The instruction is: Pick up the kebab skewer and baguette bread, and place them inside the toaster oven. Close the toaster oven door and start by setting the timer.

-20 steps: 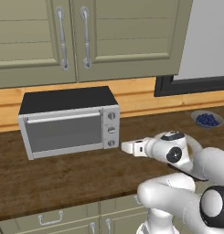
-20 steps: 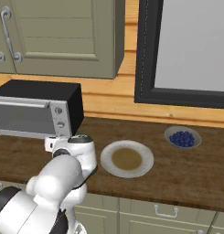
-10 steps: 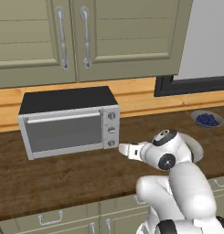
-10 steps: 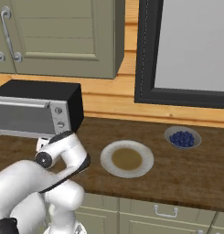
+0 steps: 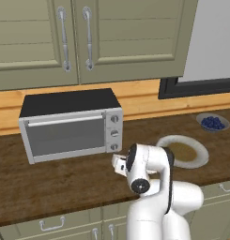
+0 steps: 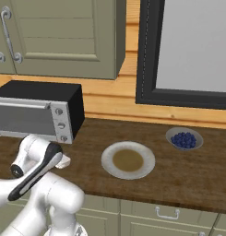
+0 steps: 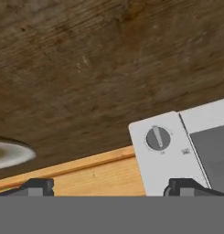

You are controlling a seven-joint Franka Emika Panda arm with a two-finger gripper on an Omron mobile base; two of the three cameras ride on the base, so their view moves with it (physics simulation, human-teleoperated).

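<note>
Toaster oven [image 5: 72, 125] stands at the back of the wooden surface [image 5: 50, 183], door [image 5: 65, 135] shut, its long axis running side to side along the wall, with three knobs [image 5: 114, 133] stacked at its right end. In the left base view the gripper [image 5: 117, 164] sits just below that knob column, toward five o'clock from the oven's front, near it but apart, with nothing in its grasp. The hand view, rolled over, puts one knob [image 7: 157, 137] at about one o'clock above the fingers [image 7: 39, 186], which stand spread wide. From the right base view the cream plate [image 6: 128, 160] lies at three o'clock of the arm, the berry bowl [image 6: 184, 138] beyond. Skewer and baguette cannot be made out, so the door handle [image 5: 65, 119], up and left of the fingers, looks the nearer target.
</note>
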